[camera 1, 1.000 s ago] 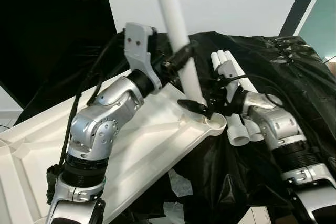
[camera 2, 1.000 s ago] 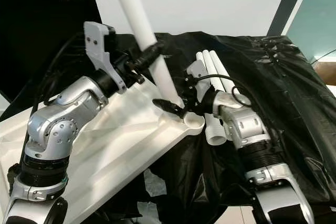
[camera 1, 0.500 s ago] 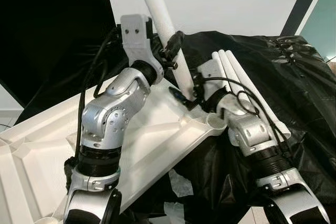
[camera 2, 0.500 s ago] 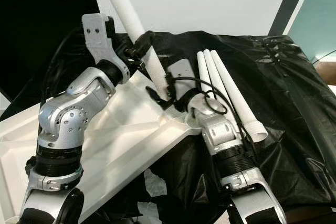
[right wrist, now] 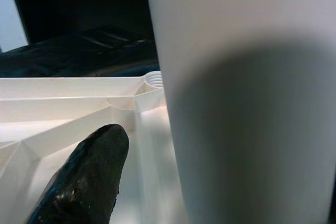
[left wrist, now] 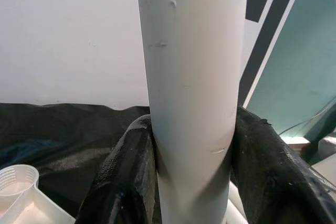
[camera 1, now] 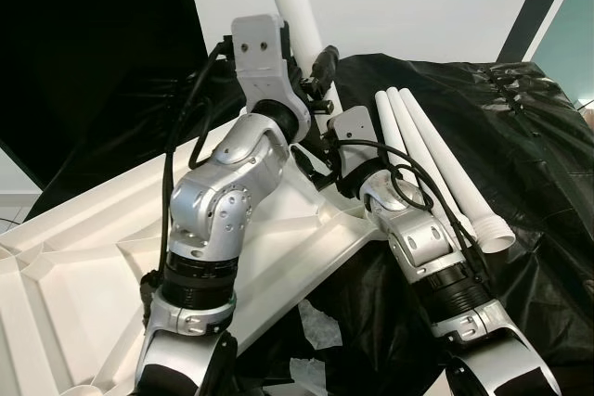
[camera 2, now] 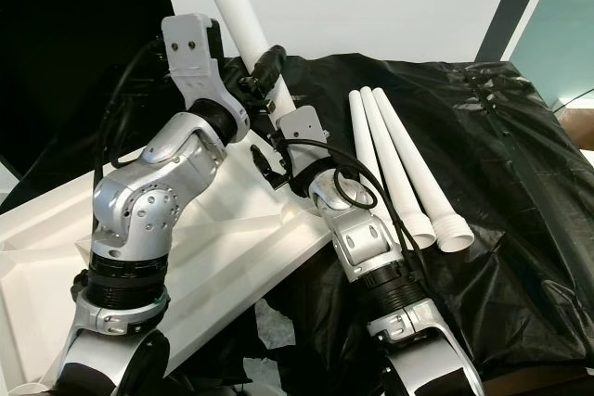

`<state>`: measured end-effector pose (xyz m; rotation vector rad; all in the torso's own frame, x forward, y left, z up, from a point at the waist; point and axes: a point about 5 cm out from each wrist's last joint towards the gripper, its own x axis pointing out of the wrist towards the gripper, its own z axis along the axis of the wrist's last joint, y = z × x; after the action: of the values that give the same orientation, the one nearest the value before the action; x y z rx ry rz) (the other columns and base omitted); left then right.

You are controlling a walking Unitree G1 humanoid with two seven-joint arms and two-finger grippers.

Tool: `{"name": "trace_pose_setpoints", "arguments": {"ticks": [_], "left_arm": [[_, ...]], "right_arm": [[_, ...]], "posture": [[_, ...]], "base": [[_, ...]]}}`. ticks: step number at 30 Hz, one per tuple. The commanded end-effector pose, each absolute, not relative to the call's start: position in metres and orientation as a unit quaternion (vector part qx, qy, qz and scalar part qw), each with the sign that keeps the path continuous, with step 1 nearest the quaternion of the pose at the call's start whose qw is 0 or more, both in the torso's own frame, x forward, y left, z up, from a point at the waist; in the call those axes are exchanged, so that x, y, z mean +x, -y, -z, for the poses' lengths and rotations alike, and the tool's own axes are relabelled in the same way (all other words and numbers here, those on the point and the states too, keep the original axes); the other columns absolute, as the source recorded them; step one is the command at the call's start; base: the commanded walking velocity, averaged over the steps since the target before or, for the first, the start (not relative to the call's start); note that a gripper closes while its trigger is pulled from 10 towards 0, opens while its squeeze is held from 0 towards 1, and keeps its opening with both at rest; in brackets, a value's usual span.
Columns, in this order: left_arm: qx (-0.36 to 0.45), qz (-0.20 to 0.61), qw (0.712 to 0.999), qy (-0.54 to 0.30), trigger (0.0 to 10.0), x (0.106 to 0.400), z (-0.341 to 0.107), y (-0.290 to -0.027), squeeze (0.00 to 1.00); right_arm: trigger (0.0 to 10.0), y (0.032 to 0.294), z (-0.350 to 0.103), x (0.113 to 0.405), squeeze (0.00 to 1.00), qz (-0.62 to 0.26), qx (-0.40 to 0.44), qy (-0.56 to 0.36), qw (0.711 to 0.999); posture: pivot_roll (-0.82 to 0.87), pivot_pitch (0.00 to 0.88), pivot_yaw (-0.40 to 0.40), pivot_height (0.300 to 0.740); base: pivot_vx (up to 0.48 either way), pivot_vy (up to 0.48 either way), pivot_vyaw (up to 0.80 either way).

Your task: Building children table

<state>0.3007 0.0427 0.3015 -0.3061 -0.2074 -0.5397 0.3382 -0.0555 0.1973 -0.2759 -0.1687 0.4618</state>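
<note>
I am holding a white table leg (camera 1: 290, 2) tilted up over the far corner of the white tabletop (camera 1: 83, 229), which is lying underside up with its ribs showing and sloping off the edge of a surface draped in black plastic sheeting (camera 1: 520, 136). My left gripper (camera 1: 316, 76) is clamping the leg partway up its length; in the left wrist view both black fingers (left wrist: 123, 177) are pressing against opposite sides of the tube, so they are closed as far as the leg allows. My right gripper (camera 1: 311, 166) is reaching in low beside the leg's lower end, just above the tabletop near its corner; in the right wrist view one black fingertip (right wrist: 86, 177) is hovering over the ribbed underside with the leg close beside it, and I cannot tell whether those fingers are gripping it. A threaded socket (right wrist: 153, 79) is sitting at a rib junction beyond. Three more white legs (camera 2: 399, 173) are lying side by side on the sheeting to my right, touching one another, wide ends toward me
</note>
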Motion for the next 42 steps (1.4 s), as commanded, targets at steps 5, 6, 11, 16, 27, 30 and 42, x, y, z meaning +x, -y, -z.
{"name": "trace_pose_setpoints", "arguments": {"ticks": [5,6,11,16,27,30,42], "left_arm": [[-0.14,0.274,0.944,0.12,10.0,0.298,-0.312,-0.032,0.0],[-0.14,0.274,0.944,0.12,10.0,0.298,-0.312,-0.032,0.0],[-0.132,0.275,0.944,0.123,10.0,0.296,-0.313,-0.029,0.0],[-0.124,0.279,0.944,0.124,10.0,0.294,-0.314,-0.026,0.0],[-0.108,0.324,0.931,0.129,10.0,0.288,-0.312,-0.02,1.0],[-0.105,0.348,0.923,0.124,10.0,0.287,-0.31,-0.022,0.0],[-0.091,0.466,0.87,0.13,10.0,0.273,-0.312,-0.03,0.0]], "right_arm": [[2.5,0.054,-0.198,0.342,0.0,-0.214,-0.135,0.077,0.964],[2.5,0.054,-0.198,0.342,0.0,-0.214,-0.135,0.077,0.964],[0.0,0.055,-0.198,0.343,0.0,-0.204,-0.131,0.073,0.967],[0.0,0.057,-0.197,0.345,0.0,-0.192,-0.118,0.067,0.972],[10.0,0.065,-0.197,0.351,0.0,-0.184,-0.081,0.051,0.978],[10.0,0.07,-0.199,0.352,0.0,-0.212,-0.069,0.054,0.973],[10.0,0.093,-0.203,0.339,0.0,-0.385,-0.087,0.053,0.917]], "posture": [[0.09,0.029,0.008,0.74],[0.09,0.029,0.008,0.74],[0.09,0.03,0.01,0.74],[0.09,0.033,0.011,0.74],[0.09,0.036,0.015,0.74],[0.09,0.036,0.015,0.74],[0.09,0.029,0.016,0.74]], "base": [[0.0,0.0,0.0],[0.0,0.0,0.0],[0.0,0.0,0.0],[0.0,0.0,0.0],[0.0,0.0,0.0],[0.0,0.0,0.0],[0.0,0.0,0.0]]}}
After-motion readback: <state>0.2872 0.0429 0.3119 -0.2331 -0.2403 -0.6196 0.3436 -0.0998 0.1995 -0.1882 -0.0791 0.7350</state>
